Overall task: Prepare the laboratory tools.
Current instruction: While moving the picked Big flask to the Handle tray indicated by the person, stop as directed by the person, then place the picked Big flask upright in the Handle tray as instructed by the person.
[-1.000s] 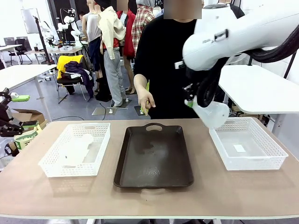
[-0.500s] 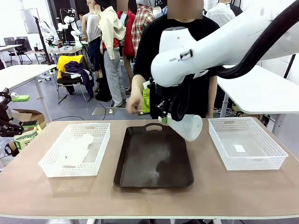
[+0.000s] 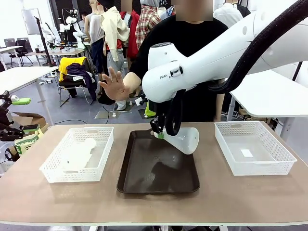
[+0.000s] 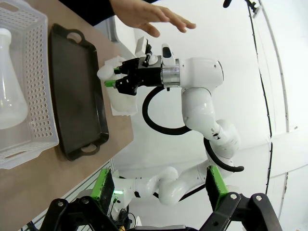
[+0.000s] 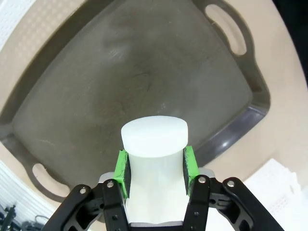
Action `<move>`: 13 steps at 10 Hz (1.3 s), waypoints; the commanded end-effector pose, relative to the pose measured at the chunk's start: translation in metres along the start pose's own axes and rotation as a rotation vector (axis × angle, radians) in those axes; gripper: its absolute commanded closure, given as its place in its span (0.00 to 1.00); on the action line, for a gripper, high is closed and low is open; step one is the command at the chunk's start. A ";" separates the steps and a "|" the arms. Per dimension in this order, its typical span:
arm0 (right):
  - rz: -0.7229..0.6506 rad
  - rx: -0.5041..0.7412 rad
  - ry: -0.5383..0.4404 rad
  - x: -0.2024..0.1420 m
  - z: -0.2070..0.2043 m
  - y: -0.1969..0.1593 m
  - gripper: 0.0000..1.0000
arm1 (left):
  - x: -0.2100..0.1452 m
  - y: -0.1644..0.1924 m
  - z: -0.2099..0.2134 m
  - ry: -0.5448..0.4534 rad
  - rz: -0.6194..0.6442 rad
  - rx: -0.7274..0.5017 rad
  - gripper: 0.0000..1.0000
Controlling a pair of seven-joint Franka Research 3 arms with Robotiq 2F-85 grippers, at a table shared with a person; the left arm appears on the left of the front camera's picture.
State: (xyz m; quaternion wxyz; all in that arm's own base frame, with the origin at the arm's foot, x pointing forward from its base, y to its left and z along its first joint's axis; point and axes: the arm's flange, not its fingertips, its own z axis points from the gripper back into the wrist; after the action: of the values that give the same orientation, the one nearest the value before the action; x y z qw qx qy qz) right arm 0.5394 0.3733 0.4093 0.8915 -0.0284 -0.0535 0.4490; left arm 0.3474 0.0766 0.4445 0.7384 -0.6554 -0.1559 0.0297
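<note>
One flask (image 3: 186, 139) | your right gripper (image 3: 161, 134) clamps its neck so the base can land on tray (image 3: 159, 168) | left gripper (image 4: 158, 183) spread, idle

Stand at the near edge of the pale wood-topped table (image 3: 53, 204), with twelve o'clock straight across it. Behind it a smooth grey floor (image 3: 62, 108) spreads away under even, bright light. At ten o'clock a white-topped table (image 3: 21, 77) runs off to the side. Just past it stands a black chair (image 3: 72, 83) with a yellow garment and a dark one draped over it. Farther off at eleven, dark office chairs (image 3: 17, 45) sit near a bright white wall (image 3: 9, 21). At two o'clock there's another white table (image 3: 269, 91). Down at nine, an open cardboard box (image 3: 26, 119) rests on the floor, and a thin cable (image 3: 72, 121) trails across the grey nearby.
</note>
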 end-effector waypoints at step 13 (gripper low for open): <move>0.000 0.000 0.000 0.000 0.000 0.000 1.00 | -0.002 -0.001 0.002 0.007 -0.009 -0.005 0.00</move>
State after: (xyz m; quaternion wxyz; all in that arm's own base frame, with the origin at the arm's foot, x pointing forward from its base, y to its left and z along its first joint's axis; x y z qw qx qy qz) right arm 0.5397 0.3732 0.4083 0.8918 -0.0279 -0.0526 0.4484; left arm 0.3474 0.0766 0.4446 0.7384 -0.6555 -0.1559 0.0297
